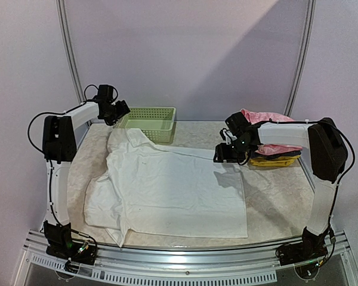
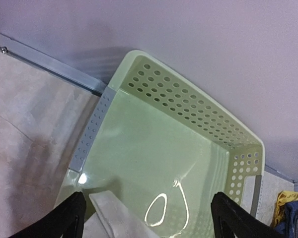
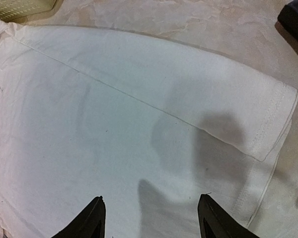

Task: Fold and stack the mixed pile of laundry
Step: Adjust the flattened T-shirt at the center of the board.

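White shirt [image 1: 173, 190]: it lies spread flat on the table [image 1: 280, 196], just in front of the basket [image 1: 149, 122]. Its far left corner comes right up to the basket's front wall.
Shirt's long way: it seems to run side to side, the same way as the basket's long side.
Pink piece [image 1: 265, 114]: it sits on top of the folded clothes [image 1: 274, 161], well off to the right of the basket.
Left gripper [image 1: 120, 111]: it hangs at the basket's left end and looks down into it. Its fingers are wide apart. A corner of white cloth shows low between them, but they do not pinch it.
Right gripper [image 1: 222, 156]: it hangs to the right of the basket and a bit in front of it, just above the shirt's far right corner. Its fingers are apart and nothing is in them.
Way to the shirt: it is straight down for the right gripper, at one end of the shirt edge that lies nearest the basket; for the left one it is down and out to the front of the basket.
Nearer arm: the right one looks lower and closer to the cloth. The left one is up by the basket's rim.
Next move, my guess: each gripper goes down, pinches its end of that edge, and pulls it away from the basket to fold the shirt over.
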`<state>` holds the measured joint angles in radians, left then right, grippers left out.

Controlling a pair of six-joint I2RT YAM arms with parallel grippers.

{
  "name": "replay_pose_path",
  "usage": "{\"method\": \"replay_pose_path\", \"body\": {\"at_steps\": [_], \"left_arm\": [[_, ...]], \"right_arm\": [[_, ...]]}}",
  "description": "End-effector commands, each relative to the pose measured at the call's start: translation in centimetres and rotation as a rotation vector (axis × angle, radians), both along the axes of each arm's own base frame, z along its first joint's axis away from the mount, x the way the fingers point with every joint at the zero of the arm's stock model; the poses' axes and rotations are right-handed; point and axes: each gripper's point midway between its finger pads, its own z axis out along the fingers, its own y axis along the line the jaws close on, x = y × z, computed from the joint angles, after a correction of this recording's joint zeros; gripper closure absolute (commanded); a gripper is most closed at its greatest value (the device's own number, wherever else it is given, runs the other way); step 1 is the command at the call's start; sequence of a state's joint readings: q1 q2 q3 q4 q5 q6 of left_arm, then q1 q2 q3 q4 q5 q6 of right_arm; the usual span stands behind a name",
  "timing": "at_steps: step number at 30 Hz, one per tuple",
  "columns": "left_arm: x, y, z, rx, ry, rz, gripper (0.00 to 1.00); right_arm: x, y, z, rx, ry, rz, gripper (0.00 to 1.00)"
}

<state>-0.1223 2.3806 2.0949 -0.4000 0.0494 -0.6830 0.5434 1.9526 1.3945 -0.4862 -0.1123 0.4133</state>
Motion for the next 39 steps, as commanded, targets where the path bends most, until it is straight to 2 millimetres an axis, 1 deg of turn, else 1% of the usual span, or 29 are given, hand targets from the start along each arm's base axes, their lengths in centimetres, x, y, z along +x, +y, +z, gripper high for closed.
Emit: {"method": "replay_pose_path", "body": {"at_steps": [1,2,4,7,11,15,16,17,18,21,22,26,29,31,35,39], "left_arm": [[-1.5,-0.2,6.6,0.065,-0.109,-0.049,0.03],[-2.1,-0.1,7.0,0.082,-0.11,-0.05,0.01],[-3.4,-0.3,7.6,0.114,-0.106,-0.063,0.0],[-5.7,0.0,8.1,0.194,-0.087,-0.049,0.0],[-9.4,-0.4,8.3,0.299,-0.055,-0.054,0.0],[-13.4,-0.3,6.4,0.397,0.031,-0.055,0.0],[-14.5,-0.5,5.8,0.413,0.047,-0.06,0.0],[-15.9,-0.5,4.8,0.433,0.073,-0.069,0.0],[-16.9,-0.7,4.2,0.453,0.09,-0.078,0.0],[-19.9,-0.9,2.8,0.494,0.133,-0.099,0.01],[-20.8,-1.0,2.2,0.487,0.148,-0.108,0.02],[-24.1,-2.4,0.2,0.486,0.178,-0.166,0.06],[-26.0,-3.1,-1.0,0.497,0.197,-0.193,0.06],[-27.1,-3.6,-1.6,0.503,0.201,-0.213,0.07],[-28.6,-3.8,-3.1,0.514,0.225,-0.231,0.08],[-30.0,-4.3,-4.4,0.522,0.244,-0.26,0.1]], "right_arm": [[0.2,0.5,0.4,-0.003,-0.021,0.017,0.36],[0.4,0.6,0.6,0.0,-0.026,0.018,0.36],[0.6,0.8,1.1,0.008,-0.038,0.02,0.36],[0.9,1.0,1.6,0.017,-0.05,0.02,0.36],[0.9,0.9,1.2,0.006,-0.039,0.018,0.36],[1.1,0.4,0.6,-0.029,-0.033,0.001,0.36],[1.4,0.2,0.4,-0.05,-0.036,-0.009,0.36],[1.6,-0.2,0.2,-0.075,-0.037,-0.023,0.36],[1.9,-0.6,-0.3,-0.108,-0.036,-0.037,0.36],[2.4,-1.5,-1.2,-0.185,-0.033,-0.061,0.36],[2.5,-1.7,-1.8,-0.205,-0.025,-0.065,0.36],[2.9,-2.1,-3.2,-0.27,0.006,-0.059,0.38],[3.0,-2.5,-4.2,-0.313,0.023,-0.052,0.4],[3.3,-2.7,-4.4,-0.338,0.02,-0.05,0.41],[3.8,-2.9,-4.9,-0.363,0.018,-0.055,0.43],[4.3,-3.4,-5.2,-0.403,0.013,-0.069,0.45]]}}
